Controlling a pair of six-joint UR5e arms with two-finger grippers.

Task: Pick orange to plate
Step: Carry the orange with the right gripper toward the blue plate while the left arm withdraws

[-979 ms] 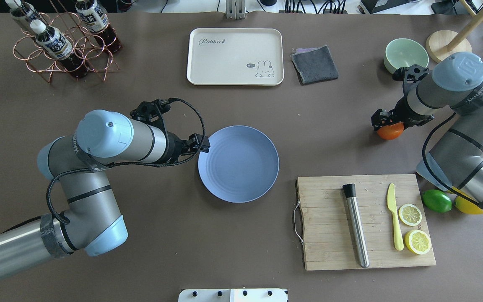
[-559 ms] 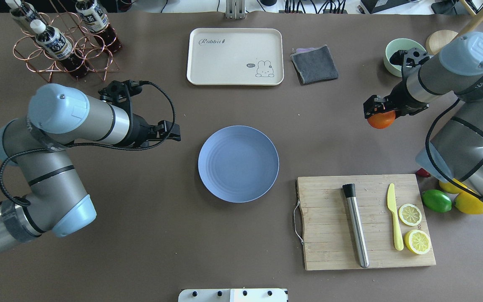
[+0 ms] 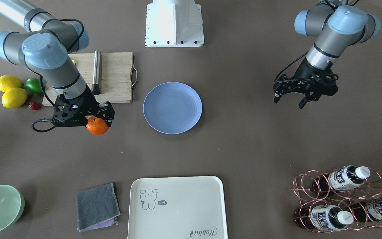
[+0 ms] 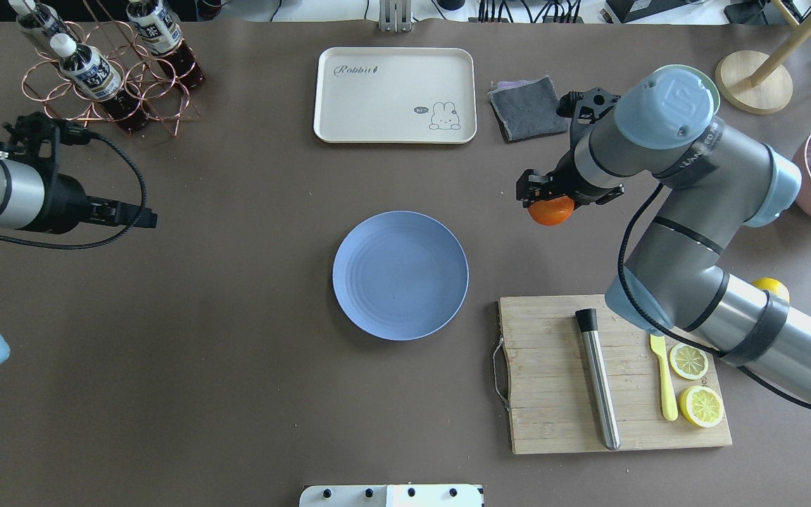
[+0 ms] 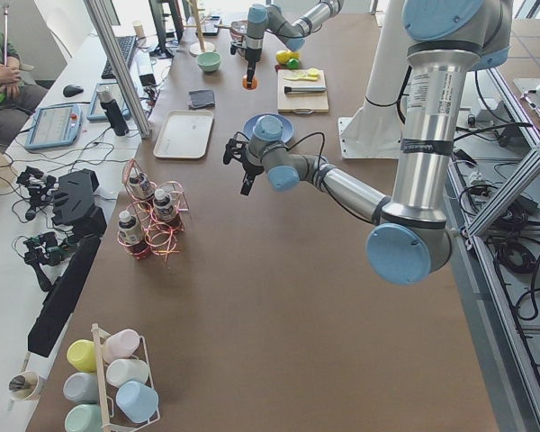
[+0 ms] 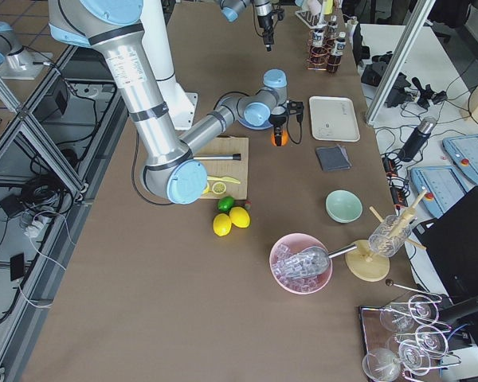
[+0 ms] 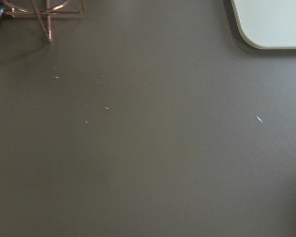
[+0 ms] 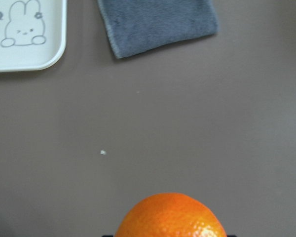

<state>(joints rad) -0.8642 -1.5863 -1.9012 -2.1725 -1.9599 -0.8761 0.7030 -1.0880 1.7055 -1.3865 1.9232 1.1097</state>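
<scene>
Orange-skinned and round, the orange (image 4: 551, 211) sits clamped in my right claw (image 3: 95, 121), held over the brown desk (image 4: 236, 394) between the grey cloth (image 4: 529, 107) and the wooden cutting board (image 4: 553, 380). It is well apart from the light-blue plate (image 4: 400, 275) at the desk's middle. My left claw (image 3: 288, 102) hangs near the bottle rack (image 4: 96, 77), fingers spread wide, gripping nothing.
</scene>
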